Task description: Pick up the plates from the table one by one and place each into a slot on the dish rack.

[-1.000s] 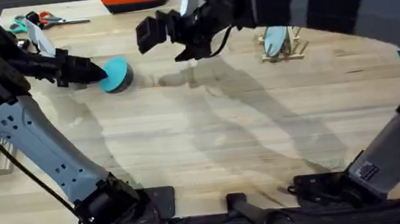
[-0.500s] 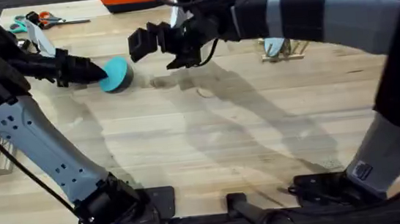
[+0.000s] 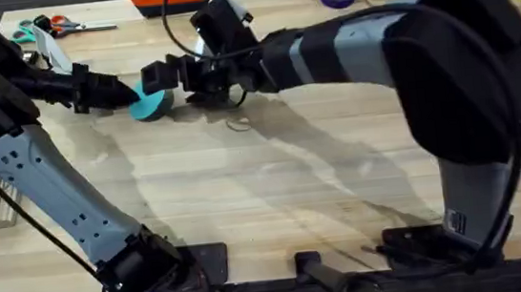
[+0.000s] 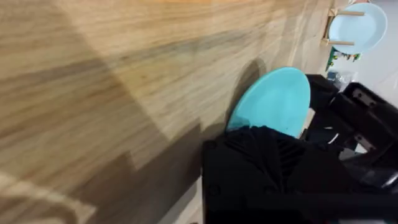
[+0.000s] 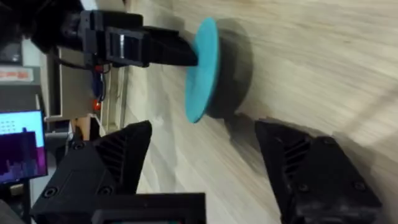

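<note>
Between pincers: plate [image 3: 149, 105], left pincer [image 3: 129, 93] clamping.

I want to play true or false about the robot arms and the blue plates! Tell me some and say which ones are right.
1. The left gripper holds a turquoise plate. True.
2. The right gripper is shut tight. False: its fingers are spread open, facing the plate.
3. A light-blue plate already stands in the dish rack. True, seen in the left wrist view.
4. The held plate lies flat on the table. False: it is tipped up on its edge.
5. Scissors lie at the table's far left corner. True.
</note>
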Tool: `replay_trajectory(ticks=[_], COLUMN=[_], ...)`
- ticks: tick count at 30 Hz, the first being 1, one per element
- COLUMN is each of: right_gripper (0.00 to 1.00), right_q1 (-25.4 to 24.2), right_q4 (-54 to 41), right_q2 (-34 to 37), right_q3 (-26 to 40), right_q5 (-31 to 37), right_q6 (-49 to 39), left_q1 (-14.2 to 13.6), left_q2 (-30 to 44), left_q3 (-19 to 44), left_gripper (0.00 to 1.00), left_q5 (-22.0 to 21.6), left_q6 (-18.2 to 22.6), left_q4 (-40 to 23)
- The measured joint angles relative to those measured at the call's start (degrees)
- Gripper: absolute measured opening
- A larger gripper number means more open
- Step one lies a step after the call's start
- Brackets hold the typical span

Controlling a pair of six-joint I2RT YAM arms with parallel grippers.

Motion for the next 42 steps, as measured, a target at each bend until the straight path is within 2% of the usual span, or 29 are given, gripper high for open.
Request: replay_trajectory(ticks=[13, 24, 31, 36, 39, 42], right_gripper=[0.994, 0.98, 0.898, 0.77, 0.638, 0.464], right_q1=[1.5, 2.8, 3.9, 3.9, 3.9, 4.0], right_q4=[10.4, 12.6, 11.8, 10.9, 10.2, 9.5], right_q2=[3.3, 5.2, 5.4, 5.4, 5.4, 5.4], right_q3=[0.0, 2.0, 2.1, 2.1, 2.1, 2.1], right_q5=[1.8, 3.3, 5.3, 6.8, 7.8, 9.1], right_q6=[4.5, 7.1, 7.7, 8.5, 8.6, 9.0], left_q1=[0.0, 0.0, 0.0, 0.1, 0.3, 0.6], left_q2=[0.0, 0.0, 0.0, 0.0, 0.0, 0.0], left_q3=[0.0, 0.0, 0.0, 0.0, 0.0, 0.0], left_gripper=[0.043, 0.043, 0.043, 0.042, 0.043, 0.043], left_q5=[0.0, 0.1, 0.1, 0.2, 0.3, 0.5], left_q6=[0.0, -0.4, -0.4, -0.4, -0.4, -0.4], left_q4=[0.0, 0.1, 0.1, 0.1, 0.1, 0.3])
